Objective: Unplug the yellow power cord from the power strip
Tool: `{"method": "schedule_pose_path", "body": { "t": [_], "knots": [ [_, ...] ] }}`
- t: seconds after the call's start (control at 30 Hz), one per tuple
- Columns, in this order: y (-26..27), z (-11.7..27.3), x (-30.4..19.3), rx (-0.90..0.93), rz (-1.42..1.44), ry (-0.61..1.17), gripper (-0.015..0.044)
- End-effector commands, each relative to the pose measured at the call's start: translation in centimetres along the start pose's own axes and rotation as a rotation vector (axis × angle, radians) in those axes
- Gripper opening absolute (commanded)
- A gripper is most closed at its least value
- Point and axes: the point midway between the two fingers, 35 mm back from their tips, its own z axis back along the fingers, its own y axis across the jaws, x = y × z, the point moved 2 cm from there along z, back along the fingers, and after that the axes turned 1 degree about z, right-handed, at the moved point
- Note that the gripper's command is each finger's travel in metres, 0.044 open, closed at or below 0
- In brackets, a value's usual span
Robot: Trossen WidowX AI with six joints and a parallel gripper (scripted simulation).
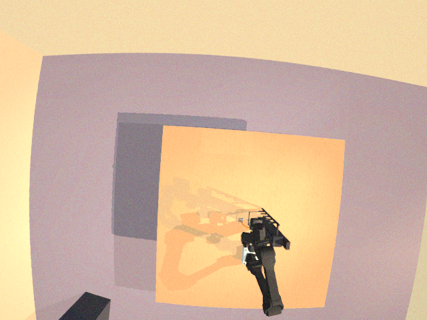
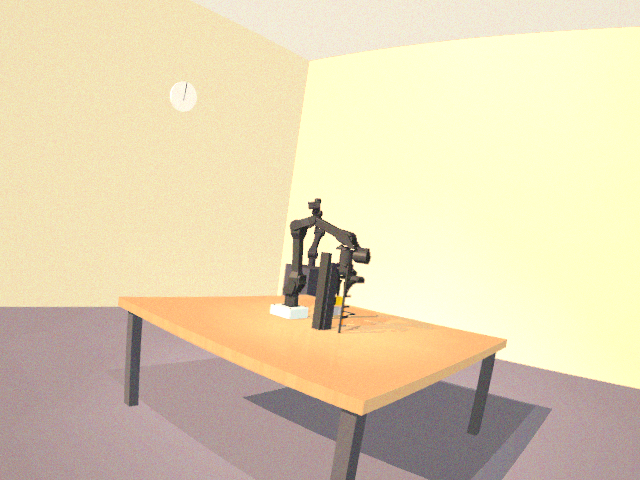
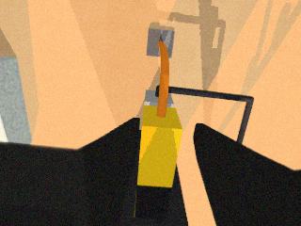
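Note:
The yellow plug (image 3: 159, 153) (image 2: 338, 300) stands near the dark uprights. In the wrist view it appears between my fingertips, closer to the left finger. My gripper (image 3: 166, 127) is partly open, with a gap at the right finger, and points down above the plug. The orange-yellow cord (image 3: 164, 77) (image 1: 245, 224) runs from the plug to a small grey block (image 3: 160, 42) (image 1: 240, 219) on the table. A grey piece with white edges (image 3: 159, 97) shows beneath the plug and may be the power strip. Most of it is hidden, so I cannot see how the plug sits in it.
Tall dark uprights (image 2: 323, 291) stand beside the plug. A thin black rod frame (image 3: 207, 92) (image 2: 340, 315) with prongs reaches close to the plug and the right finger. The arm's white base (image 2: 288, 311) (image 1: 245, 255) is nearby on the wooden table (image 2: 413, 356) (image 1: 293, 165).

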Motion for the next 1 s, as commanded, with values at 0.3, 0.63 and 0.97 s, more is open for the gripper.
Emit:
{"method": "schedule_pose_path", "body": {
  "t": [0.3,0.63,0.97],
  "knots": [
    [0.3,-0.3,-1.3,0.003,0.001,0.001,0.016],
    [0.3,-1.2,-1.3,0.003,0.001,0.001,0.016],
    [0.2,-1.0,-1.3,-0.001,-0.003,0.0,0.0015]
  ]
}}
